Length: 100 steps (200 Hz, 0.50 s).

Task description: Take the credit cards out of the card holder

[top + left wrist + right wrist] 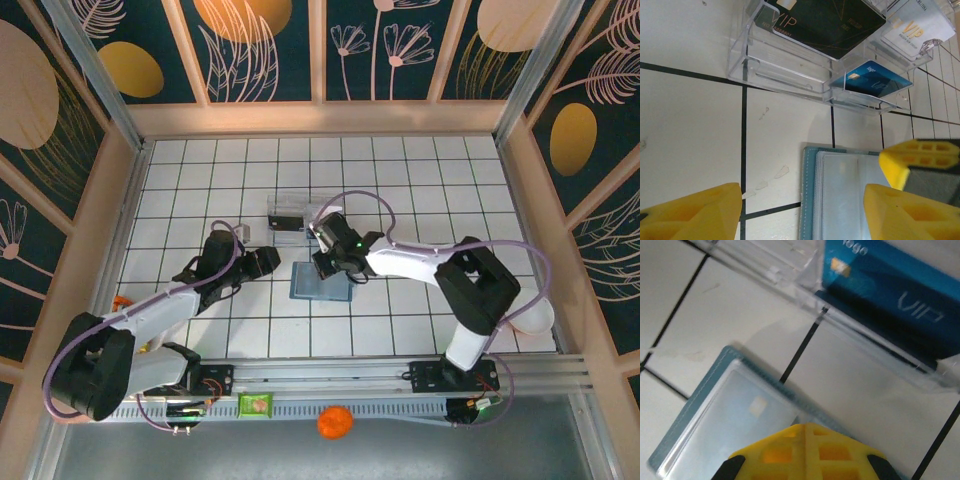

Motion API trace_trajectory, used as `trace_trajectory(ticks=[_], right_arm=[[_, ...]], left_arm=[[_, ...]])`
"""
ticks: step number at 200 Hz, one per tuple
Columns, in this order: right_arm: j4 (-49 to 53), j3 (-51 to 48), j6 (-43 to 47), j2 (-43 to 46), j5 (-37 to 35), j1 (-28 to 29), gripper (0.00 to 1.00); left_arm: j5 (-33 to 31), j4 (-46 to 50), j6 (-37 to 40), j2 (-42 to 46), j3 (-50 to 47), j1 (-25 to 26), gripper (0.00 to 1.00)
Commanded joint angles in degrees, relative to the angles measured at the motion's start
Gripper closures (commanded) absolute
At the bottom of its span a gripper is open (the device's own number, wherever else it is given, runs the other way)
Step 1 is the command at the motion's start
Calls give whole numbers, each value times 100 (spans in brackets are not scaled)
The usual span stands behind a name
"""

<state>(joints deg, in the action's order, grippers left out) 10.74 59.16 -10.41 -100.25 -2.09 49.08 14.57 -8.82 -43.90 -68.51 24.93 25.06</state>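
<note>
While it lies open and flat mid-table, the card holder (320,285) shows you a pale card (742,410) in its clear sleeve. Left gripper (263,262): jaws apart, empty, just left of the holder. Right gripper (324,265): jaws closed over the holder's far edge; you cannot tell whether it grips anything. Clear tray (745,60), farther off: black VIP card (825,22), blue card (872,80), white VIP card (917,27).

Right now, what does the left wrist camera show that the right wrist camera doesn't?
Extra in the left wrist view: a black card and a white card in the clear tray. Extra in the right wrist view: the chip on a pale card tucked inside the wallet. Both share the blue card, the tray and the wallet.
</note>
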Motion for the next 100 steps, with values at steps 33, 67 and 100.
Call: trace_trajectory(ticks=[33, 67, 100], right_arm=[[187, 816, 375, -548, -896, -47, 100], [352, 1140, 534, -881, -1325, -67, 100], [356, 1360, 609, -1072, -1560, -118, 100]], left_arm=[[-49, 33, 15, 224, -64, -49, 35], [-44, 47, 14, 233, -76, -46, 35], [-42, 73, 27, 250, -80, -46, 35]])
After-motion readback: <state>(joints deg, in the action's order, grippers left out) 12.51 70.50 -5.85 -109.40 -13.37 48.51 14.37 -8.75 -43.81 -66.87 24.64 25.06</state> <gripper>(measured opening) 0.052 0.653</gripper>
